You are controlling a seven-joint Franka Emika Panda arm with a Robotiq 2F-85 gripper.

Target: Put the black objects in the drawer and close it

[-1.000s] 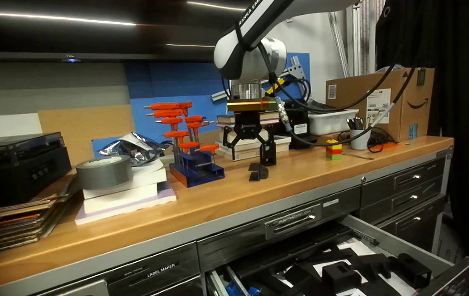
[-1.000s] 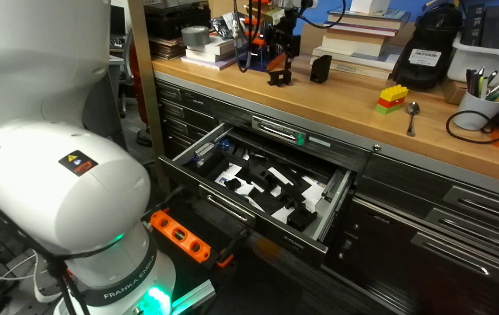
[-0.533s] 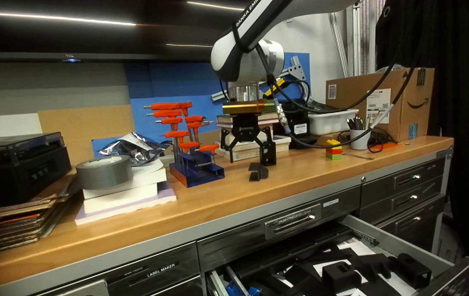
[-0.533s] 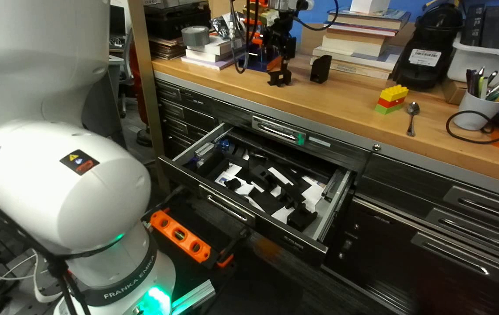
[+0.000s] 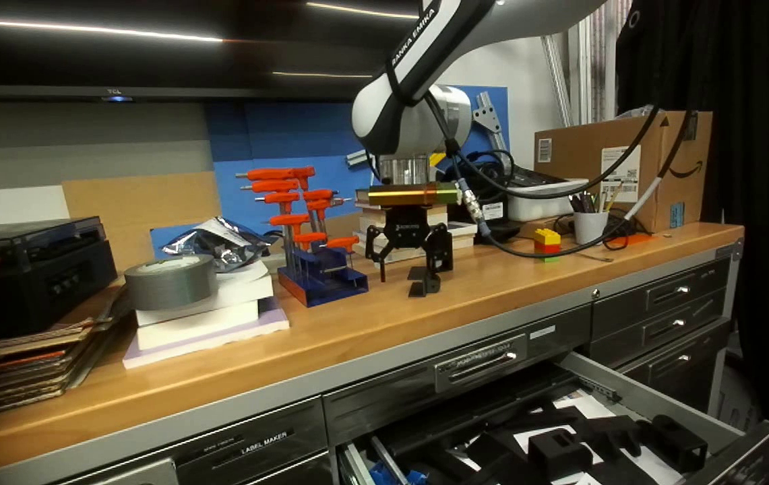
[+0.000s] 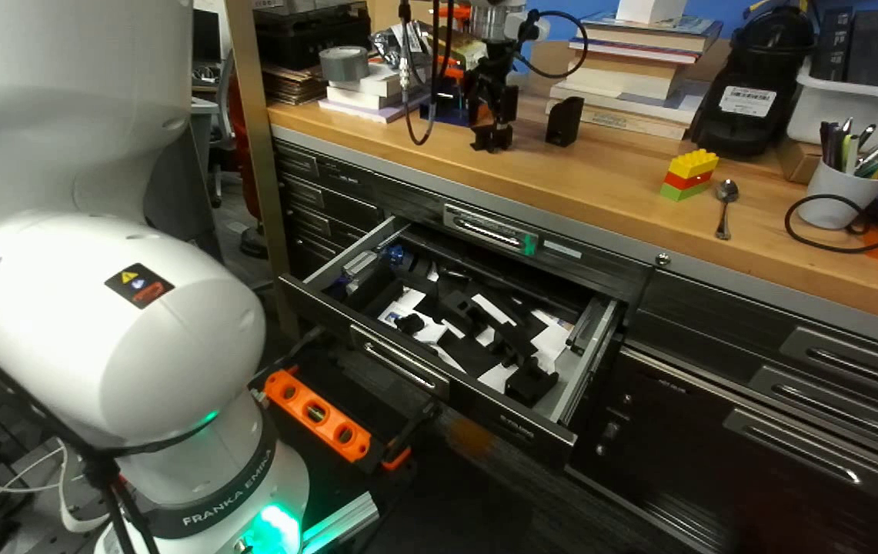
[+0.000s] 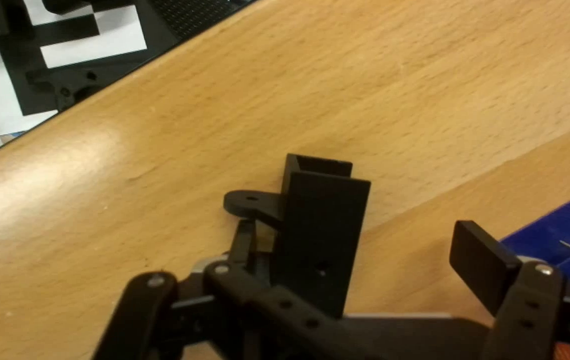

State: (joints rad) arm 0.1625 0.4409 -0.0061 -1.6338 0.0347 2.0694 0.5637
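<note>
A small black bracket [image 7: 322,235] with a rounded, holed tab lies on the wooden bench top. In the wrist view it appears between the fingers of my gripper [image 7: 362,250], nearer the left finger [image 7: 243,245], with a wide gap to the right one. The gripper [image 5: 410,269] is open just above the bracket [image 5: 418,286]; contact cannot be told. An upright chunky black holder [image 6: 564,121] stands beside it, partly behind a finger in an exterior view [image 5: 446,256]. Below the bench edge, the drawer [image 6: 489,394] is pulled out, holding several black parts on a black-and-white insert.
A blue stand [image 5: 323,279] of orange-handled hex keys is left of the gripper. Book stacks [image 6: 623,88], toy bricks [image 6: 687,175], a spoon [image 6: 725,208] and a pen cup [image 6: 839,188] share the bench. Grey tape [image 5: 172,281] rests on books. The arm's cable [image 5: 519,252] hangs low.
The gripper has come down toward the bracket, after a small shift to the left and back in an exterior view. Its jaws stay wide. Bracket, holder and drawer have not moved.
</note>
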